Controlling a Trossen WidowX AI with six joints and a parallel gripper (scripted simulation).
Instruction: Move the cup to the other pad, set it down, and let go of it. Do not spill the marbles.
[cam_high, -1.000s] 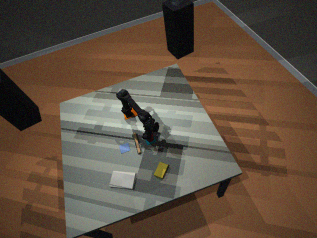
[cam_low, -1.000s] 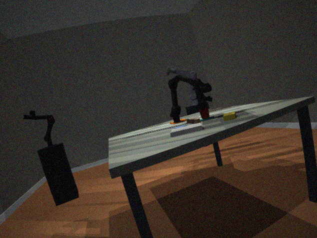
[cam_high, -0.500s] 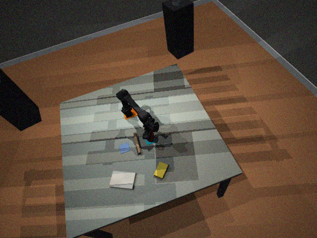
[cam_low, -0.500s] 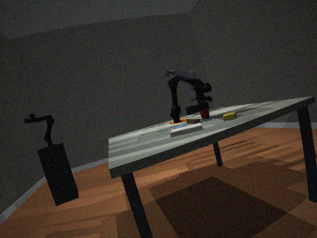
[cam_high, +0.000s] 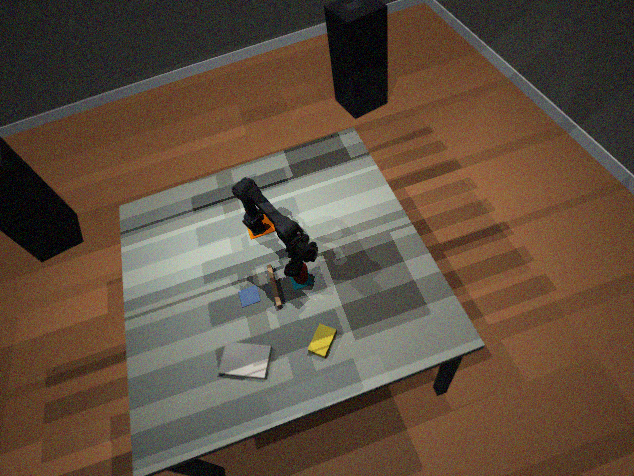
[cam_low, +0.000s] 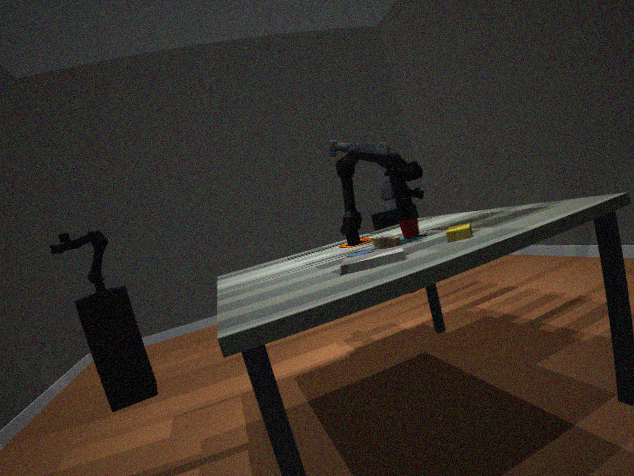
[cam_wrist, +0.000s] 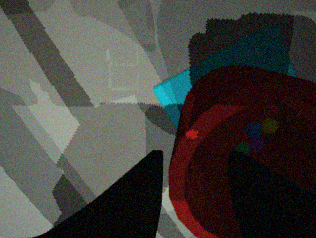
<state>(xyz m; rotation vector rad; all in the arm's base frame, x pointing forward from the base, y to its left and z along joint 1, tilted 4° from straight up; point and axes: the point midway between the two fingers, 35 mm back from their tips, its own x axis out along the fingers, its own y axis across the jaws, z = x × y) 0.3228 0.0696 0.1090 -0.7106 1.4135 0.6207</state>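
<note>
The dark red cup (cam_high: 303, 271) (cam_low: 409, 228) (cam_wrist: 213, 160) stands upright on the teal pad (cam_high: 308, 283) (cam_low: 418, 238) (cam_wrist: 169, 90) near the middle of the table. Coloured marbles (cam_wrist: 258, 135) lie inside it. My gripper (cam_high: 296, 266) (cam_low: 407, 215) (cam_wrist: 198, 160) hangs right over the cup. One finger is inside the cup and the other outside its wall. The fingers stand apart, with a gap between the outer finger and the rim, so the gripper is open. The light blue pad (cam_high: 249, 295) (cam_low: 361, 253) lies empty to the left.
A wooden stick (cam_high: 275, 286) (cam_low: 386, 241) lies between the two pads. A yellow block (cam_high: 322, 339) (cam_low: 458, 232) and a grey slab (cam_high: 245, 360) (cam_low: 372, 258) lie nearer the front edge. The arm's orange base plate (cam_high: 261, 228) is behind.
</note>
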